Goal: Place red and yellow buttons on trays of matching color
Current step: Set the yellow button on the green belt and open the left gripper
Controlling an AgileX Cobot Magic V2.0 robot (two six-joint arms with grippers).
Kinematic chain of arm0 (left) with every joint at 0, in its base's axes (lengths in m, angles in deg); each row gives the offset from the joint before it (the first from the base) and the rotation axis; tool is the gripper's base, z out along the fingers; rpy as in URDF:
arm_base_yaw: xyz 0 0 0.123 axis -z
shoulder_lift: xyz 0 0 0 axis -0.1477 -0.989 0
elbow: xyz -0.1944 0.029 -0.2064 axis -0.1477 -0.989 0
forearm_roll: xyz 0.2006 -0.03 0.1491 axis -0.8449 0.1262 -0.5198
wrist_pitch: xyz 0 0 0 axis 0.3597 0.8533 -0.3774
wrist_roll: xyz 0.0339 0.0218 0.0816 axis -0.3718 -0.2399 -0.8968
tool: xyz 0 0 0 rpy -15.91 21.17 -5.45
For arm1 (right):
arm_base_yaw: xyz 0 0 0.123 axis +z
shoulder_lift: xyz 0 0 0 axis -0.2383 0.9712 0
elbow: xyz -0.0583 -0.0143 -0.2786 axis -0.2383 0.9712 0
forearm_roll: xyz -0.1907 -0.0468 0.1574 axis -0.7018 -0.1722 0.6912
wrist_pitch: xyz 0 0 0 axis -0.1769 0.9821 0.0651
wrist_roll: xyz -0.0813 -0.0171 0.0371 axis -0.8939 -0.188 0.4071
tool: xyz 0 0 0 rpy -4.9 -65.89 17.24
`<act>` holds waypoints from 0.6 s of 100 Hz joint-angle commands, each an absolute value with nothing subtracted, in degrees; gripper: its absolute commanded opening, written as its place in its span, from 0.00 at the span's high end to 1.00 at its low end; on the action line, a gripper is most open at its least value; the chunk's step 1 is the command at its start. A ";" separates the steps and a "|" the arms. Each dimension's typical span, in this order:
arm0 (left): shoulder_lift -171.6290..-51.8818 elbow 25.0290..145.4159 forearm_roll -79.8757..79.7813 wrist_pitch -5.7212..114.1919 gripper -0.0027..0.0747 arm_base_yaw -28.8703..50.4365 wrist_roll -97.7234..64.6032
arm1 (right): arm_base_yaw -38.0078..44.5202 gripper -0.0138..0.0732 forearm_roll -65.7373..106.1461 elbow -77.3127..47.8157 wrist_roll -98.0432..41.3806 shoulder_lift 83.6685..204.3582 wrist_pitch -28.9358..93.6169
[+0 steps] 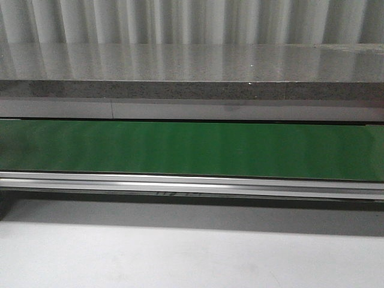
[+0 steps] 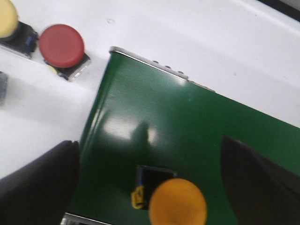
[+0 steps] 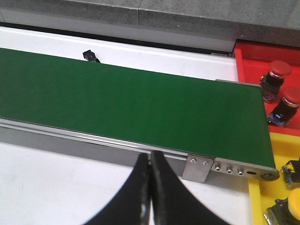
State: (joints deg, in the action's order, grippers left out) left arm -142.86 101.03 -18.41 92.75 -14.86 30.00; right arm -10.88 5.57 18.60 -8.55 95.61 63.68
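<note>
left gripper [image 2: 150, 187] spread wide over green belt [image 2: 187, 140], an orange-yellow button [image 2: 178, 202] on the belt between its fingers. red button [image 2: 61, 45] and pale yellow button [image 2: 8, 18] upper left on white table [image 2: 211, 42]. right gripper [image 3: 150, 197] pressed together, empty; red tray [image 3: 248, 61] holds two red-capped buttons [image 3: 280, 70] at right edge, yellow tray [image 3: 262, 197] below it.
</note>
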 commanded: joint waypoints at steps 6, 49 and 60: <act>-140.77 103.91 -20.81 93.82 0.23 -19.74 29.64 | -10.79 0.92 5.17 17.16 -9.10 96.06 59.79; -147.62 104.05 -21.43 99.04 0.23 -30.29 27.43 | -10.79 0.92 5.17 17.16 -9.10 96.00 59.79; -150.13 104.05 -22.10 97.04 0.23 -30.54 27.43 | -10.79 0.92 5.17 17.16 -9.10 96.00 59.79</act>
State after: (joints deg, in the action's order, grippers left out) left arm -150.73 102.21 -22.13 99.62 -30.29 27.54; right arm -10.88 5.57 18.60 -8.55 95.61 63.68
